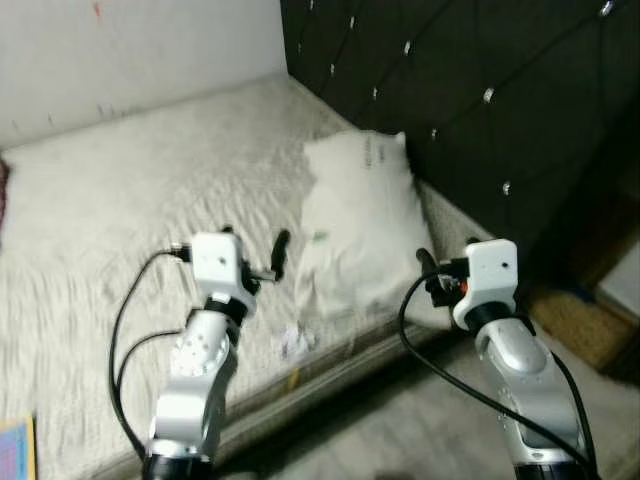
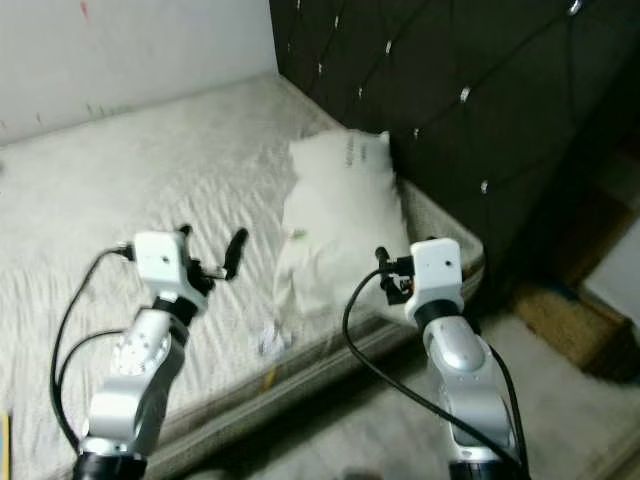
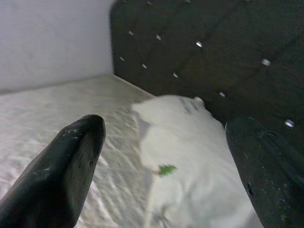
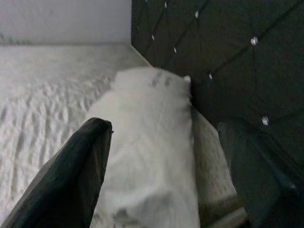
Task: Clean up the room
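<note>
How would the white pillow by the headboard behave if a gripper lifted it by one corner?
The pillow looks soft and creased, so it would probably sag and fold. It seems light for its bulk. Lying flat on the mattress, it should slide, not roll.

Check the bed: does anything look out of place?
Yes. A small crumpled white scrap lies on the mattress near its front edge, below the pillow. The pillow sits askew against the headboard.

**Dim bedroom corner with tufted headboard**

A bare white mattress (image 1: 130,230) fills the left, its far edge against a plain white wall (image 1: 130,50). To the right rises a dark tufted headboard (image 1: 480,90) set with shiny studs. Grey floor (image 1: 400,430) lies near, with a brownish mat (image 1: 575,325) at right.
</note>
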`<state>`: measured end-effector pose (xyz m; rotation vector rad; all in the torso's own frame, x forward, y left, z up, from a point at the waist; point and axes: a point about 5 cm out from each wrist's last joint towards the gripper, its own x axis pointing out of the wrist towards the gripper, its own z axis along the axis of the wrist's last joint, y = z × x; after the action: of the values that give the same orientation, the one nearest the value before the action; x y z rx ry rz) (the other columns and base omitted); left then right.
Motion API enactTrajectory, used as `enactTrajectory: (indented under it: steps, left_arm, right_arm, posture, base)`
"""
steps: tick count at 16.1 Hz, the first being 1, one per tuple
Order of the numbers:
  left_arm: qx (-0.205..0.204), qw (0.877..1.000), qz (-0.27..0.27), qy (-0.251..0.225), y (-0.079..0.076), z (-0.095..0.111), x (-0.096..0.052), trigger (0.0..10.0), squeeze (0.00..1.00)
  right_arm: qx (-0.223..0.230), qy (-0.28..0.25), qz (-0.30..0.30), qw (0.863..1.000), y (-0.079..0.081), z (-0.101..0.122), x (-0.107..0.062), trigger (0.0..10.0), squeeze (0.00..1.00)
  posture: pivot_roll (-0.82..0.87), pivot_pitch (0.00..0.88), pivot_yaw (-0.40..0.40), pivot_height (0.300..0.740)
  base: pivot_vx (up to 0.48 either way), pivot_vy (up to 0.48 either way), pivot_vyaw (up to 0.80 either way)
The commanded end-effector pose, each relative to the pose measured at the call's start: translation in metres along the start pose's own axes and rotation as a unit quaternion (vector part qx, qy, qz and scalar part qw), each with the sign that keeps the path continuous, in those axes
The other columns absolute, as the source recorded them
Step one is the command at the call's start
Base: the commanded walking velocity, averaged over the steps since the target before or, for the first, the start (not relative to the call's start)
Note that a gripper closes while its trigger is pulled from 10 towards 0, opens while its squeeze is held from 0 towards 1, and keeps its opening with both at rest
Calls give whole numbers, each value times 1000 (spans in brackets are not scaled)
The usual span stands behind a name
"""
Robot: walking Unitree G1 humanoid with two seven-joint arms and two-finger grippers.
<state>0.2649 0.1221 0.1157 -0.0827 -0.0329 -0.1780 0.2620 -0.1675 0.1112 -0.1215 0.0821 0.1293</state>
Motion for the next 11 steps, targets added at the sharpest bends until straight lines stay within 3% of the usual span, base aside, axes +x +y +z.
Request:
enactTrajectory:
  steps: [1,3,11]
  left_arm:
    - [10,1000,24,1,15,0,-4,10000,0]
    - [5,999,43,5,15,-1,-2,10000,0]
    - [17,996,80,26,24,-5,-4,10000,0]
  right_arm:
    - [4,-19,22,1000,12,9,5,10000,0]
    - [1,-20,25,999,11,9,5,10000,0]
    - [-5,-13,28,1000,16,4,3,10000,0]
  posture:
    - [-13,0,5,740]
    - [-11,0,2,740]
    - [-4,0,10,740]
  base:
    - [319,0,0]
    - [131,0,262]
    - [0,0,800]
